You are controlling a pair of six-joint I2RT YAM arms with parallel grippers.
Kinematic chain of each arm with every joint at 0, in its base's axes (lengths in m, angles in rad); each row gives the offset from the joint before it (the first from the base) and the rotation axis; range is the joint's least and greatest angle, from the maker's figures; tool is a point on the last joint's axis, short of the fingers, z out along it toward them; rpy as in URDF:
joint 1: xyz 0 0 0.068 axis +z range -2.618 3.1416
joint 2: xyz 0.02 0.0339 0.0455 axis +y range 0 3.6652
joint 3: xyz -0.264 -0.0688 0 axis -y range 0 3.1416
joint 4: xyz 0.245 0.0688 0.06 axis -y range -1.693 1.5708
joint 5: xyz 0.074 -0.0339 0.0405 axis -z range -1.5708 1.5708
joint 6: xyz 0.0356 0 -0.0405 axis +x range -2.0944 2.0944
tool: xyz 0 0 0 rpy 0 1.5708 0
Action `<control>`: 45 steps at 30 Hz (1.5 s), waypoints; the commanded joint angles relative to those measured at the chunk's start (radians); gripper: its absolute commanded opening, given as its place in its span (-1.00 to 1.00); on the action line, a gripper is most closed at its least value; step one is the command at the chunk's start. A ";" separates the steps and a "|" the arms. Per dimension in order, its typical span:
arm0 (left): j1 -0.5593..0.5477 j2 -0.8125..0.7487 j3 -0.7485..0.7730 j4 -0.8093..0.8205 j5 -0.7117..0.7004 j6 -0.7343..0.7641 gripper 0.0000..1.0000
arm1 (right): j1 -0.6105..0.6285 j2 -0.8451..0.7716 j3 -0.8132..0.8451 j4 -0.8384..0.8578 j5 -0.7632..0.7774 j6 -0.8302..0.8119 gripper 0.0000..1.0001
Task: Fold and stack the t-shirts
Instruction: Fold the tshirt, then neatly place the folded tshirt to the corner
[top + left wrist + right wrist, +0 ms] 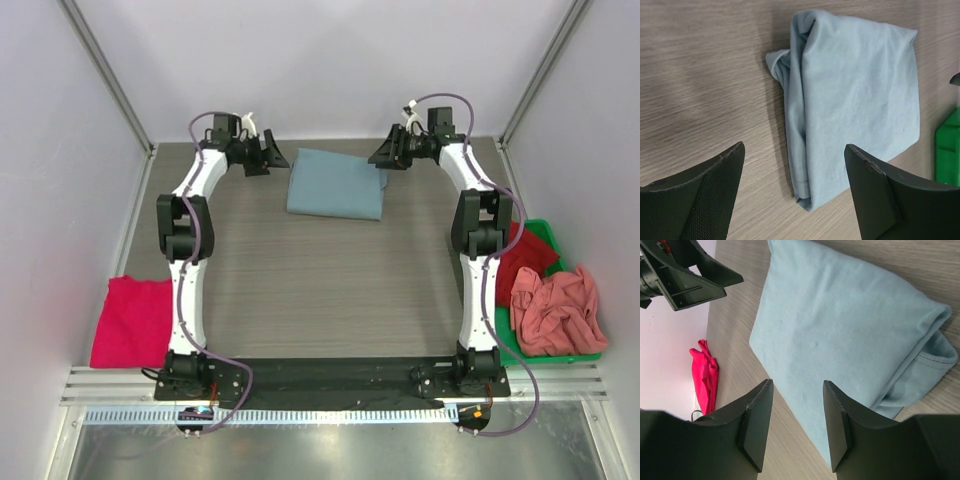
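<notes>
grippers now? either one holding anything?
Left gripper: open, holding nothing.
Right gripper: open, holding nothing.
Blue shirt lies folded on the table between them.

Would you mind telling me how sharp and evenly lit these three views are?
Top external: soft, even light, faint shadows, everything sharp. Left wrist: the grey-blue t-shirt is crisp, with a soft shadow along its left fold. Right wrist: the wall beyond is washed out pale.

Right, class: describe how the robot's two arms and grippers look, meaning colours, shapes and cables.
The left arm and right arm have white links, black joints and black bases. A mauve cable loops along each. The left gripper and right gripper are matte black, with two broad wedge-shaped fingers.
</notes>
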 commanded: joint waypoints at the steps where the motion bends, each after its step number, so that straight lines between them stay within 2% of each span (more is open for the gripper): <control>1: -0.002 0.061 0.004 0.069 0.127 -0.068 0.62 | 0.028 0.006 0.015 -0.012 0.019 -0.030 0.01; 7: -0.003 0.167 0.003 0.198 0.266 -0.181 0.57 | 0.041 0.025 -0.008 -0.033 0.045 -0.056 0.01; 15: -0.019 0.230 0.003 0.248 0.332 -0.224 0.36 | 0.040 0.067 -0.004 -0.055 0.079 -0.082 0.01; 22: -0.048 0.264 -0.010 0.304 0.388 -0.276 0.32 | 0.043 0.092 0.001 -0.067 0.093 -0.100 0.02; 27: -0.069 0.296 0.013 0.348 0.405 -0.318 0.18 | 0.045 0.095 -0.001 -0.082 0.113 -0.120 0.02; 31: -0.082 0.307 0.015 0.379 0.406 -0.341 -0.07 | 0.048 0.078 -0.004 -0.102 0.130 -0.143 0.01; 32: -0.082 0.302 0.013 0.382 0.405 -0.341 -0.20 | 0.046 0.065 -0.004 -0.107 0.133 -0.149 0.02; 36: -0.079 0.244 -0.026 0.365 0.411 -0.324 -0.43 | 0.042 -0.001 -0.014 -0.136 0.140 -0.175 0.02; 37: -0.079 0.225 -0.057 0.358 0.417 -0.319 -0.45 | 0.038 -0.020 -0.022 -0.150 0.137 -0.183 0.01; 39: -0.079 0.161 -0.098 0.347 0.430 -0.318 -0.63 | 0.023 -0.075 -0.045 -0.165 0.128 -0.203 0.01; 42: -0.069 0.049 -0.229 0.319 0.450 -0.333 -0.80 | -0.003 -0.142 -0.059 -0.226 0.124 -0.259 0.01; 43: -0.066 0.015 -0.319 0.315 0.464 -0.335 -0.85 | -0.011 -0.161 -0.062 -0.237 0.121 -0.272 0.01; 45: -0.063 -0.081 -0.405 0.247 0.498 -0.315 -0.95 | -0.032 -0.193 -0.076 -0.271 0.105 -0.302 0.01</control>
